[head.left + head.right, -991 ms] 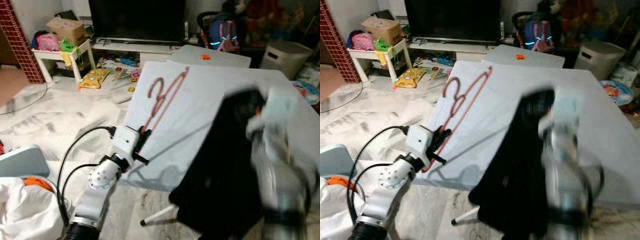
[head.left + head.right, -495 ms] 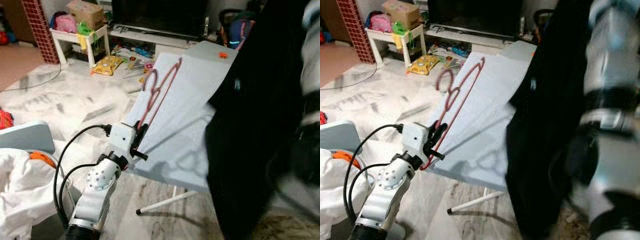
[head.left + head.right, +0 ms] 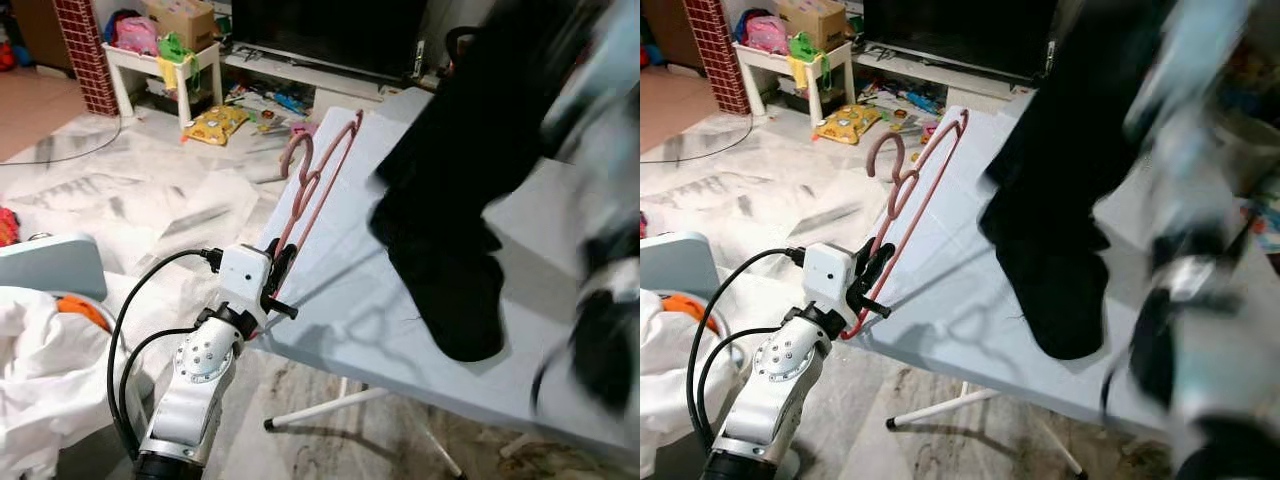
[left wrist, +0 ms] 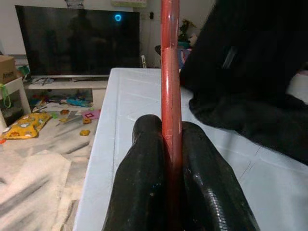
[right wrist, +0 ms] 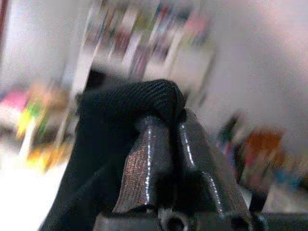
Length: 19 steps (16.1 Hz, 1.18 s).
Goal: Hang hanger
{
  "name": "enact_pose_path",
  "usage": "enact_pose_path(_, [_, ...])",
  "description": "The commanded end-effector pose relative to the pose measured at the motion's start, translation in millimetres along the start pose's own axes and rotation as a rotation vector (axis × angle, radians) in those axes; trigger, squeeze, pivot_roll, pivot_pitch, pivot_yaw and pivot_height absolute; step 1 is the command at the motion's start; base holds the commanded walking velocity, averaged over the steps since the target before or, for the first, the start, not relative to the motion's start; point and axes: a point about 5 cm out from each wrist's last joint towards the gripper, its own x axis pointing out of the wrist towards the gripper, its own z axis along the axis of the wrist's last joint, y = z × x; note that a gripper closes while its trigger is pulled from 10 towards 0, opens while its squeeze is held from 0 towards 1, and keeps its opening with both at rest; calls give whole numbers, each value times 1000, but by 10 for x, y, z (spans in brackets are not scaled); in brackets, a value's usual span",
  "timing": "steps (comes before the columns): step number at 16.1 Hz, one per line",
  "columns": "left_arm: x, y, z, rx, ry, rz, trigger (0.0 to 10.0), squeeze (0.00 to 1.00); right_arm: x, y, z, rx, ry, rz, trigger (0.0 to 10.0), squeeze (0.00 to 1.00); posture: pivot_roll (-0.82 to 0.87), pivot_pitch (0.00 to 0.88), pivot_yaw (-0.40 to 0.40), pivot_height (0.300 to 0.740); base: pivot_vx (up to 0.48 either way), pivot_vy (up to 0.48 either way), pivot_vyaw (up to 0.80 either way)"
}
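Left gripper (image 4: 171, 144) clamps the red hanger (image 3: 318, 175) upright over the table (image 3: 380, 300). Right gripper (image 5: 166, 127) pinches a black garment (image 3: 450, 200) aloft, likely to dress the hanger

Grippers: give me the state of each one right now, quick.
Left gripper: shut on the red hanger.
Right gripper: shut on the black garment, lifted above the grey table.

Red hanger (image 3: 318, 180), tilted up, one shoulder between fingers (image 4: 144, 159).

Red hanger (image 3: 318, 178), black garment (image 3: 450, 210), pale grey table (image 3: 560, 330).
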Motion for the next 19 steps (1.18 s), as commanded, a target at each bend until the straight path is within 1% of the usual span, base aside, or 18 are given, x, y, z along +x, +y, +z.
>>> enact_pose_path(1, [-18, -3, -108, -1, 61, -8, 10000, 0, -80, 17, -104, -21, 49, 44, 10000, 0, 114, 0, -130, 740, 0, 0, 0])
enact_pose_path(2, [-7, -11, -116, 1, 67, -25, 10000, 0, -373, 121, -548, -29, 244, 141, 10000, 1000, 103, 0, -112, 740, 0, 0, 0])
enact_pose_path(3, [5, -24, -117, 1, 69, -38, 10000, 0, -482, 129, -659, -37, 301, 169, 10000, 1000, 99, 0, -103, 740, 0, 0, 0])
enact_pose_path(4, [18, -27, -114, 3, 69, -47, 10000, 0, -532, 119, -685, -62, 308, 173, 10000, 1000, 96, 0, -96, 740, 0, 0, 0])
enact_pose_path(5, [31, -26, -109, 4, 69, -54, 10000, 0, -587, 112, -717, -50, 346, 195, 10000, 1000, 92, 0, -88, 740, 0, 0, 0])
enact_pose_path(6, [40, -24, -106, 7, 69, -61, 10000, 0, -660, 89, -751, -57, 382, 215, 10000, 1000, 91, 0, -83, 740, 0, 0, 0])
enact_pose_path(7, [45, -19, -108, 8, 71, -64, 10000, 0, -734, 67, -766, -71, 407, 228, 10000, 1000, 90, 0, -79, 740, 0, 0, 0])
enact_pose_path(8, [48, -14, -110, 10, 74, -69, 10000, 0, -846, 56, -776, -84, 450, 255, 10000, 1000, 89, 0, -72, 740, 0, 0, 0])
enact_pose_path(9, [54, -7, -110, 14, 76, -75, 10000, 0, -983, 33, -819, -113, 505, 305, 10000, 1000, 87, 0, -65, 740, 0, 0, 0])
enact_pose_path(11, [57, 3, -112, 17, 80, -80, 10000, 0, -1108, -58, -857, -168, 555, 328, 10000, 1000, 84, 0, -58, 740, 0, 0, 0])
enact_pose_path(12, [59, 7, -114, 19, 81, -82, 10000, 0, -1120, -150, -844, -207, 557, 288, 10000, 1000, 83, 0, -55, 740, 0, 0, 0])
enact_pose_path(13, [70, 18, -117, 23, 83, -88, 10000, 0, -1128, -372, -746, -287, 538, 165, 10000, 1000, 77, 0, -48, 740, 0, 0, 0])
enact_pose_path(14, [77, 21, -116, 25, 82, -91, 10000, 0, -1120, -451, -651, -292, 503, 109, 10000, 1000, 76, 0, -46, 740, 0, 0, 0])
enact_pose_path(15, [84, 23, -115, 27, 82, -93, 10000, 0, -1115, -477, -593, -284, 478, 81, 10000, 1000, 73, 0, -43, 740, 0, 0, 0])
enact_pose_path(16, [88, 23, -114, 28, 81, -95, 10000, 0, -1123, -491, -534, -296, 442, 51, 10000, 1000, 69, 0, -43, 740, 0, 0, 0])
enact_pose_path(17, [94, 24, -113, 31, 79, -98, 10000, 0, -1140, -453, -477, -264, 398, 37, 10000, 1000, 63, 0, -42, 740, 0, 0, 0])
enact_pose_path(18, [94, 34, -117, 40, 84, -85, 10000, 0, -1176, -402, -437, -220, 362, 10, 10000, 1000, 62, 0, -42, 740, 0, 0, 0])
enact_pose_path(19, [89, 48, -125, 56, 89, -64, 10000, 0, -1271, -305, -410, -134, 325, -38, 10000, 1000, 57, 0, -46, 740, 0, 0, 0])
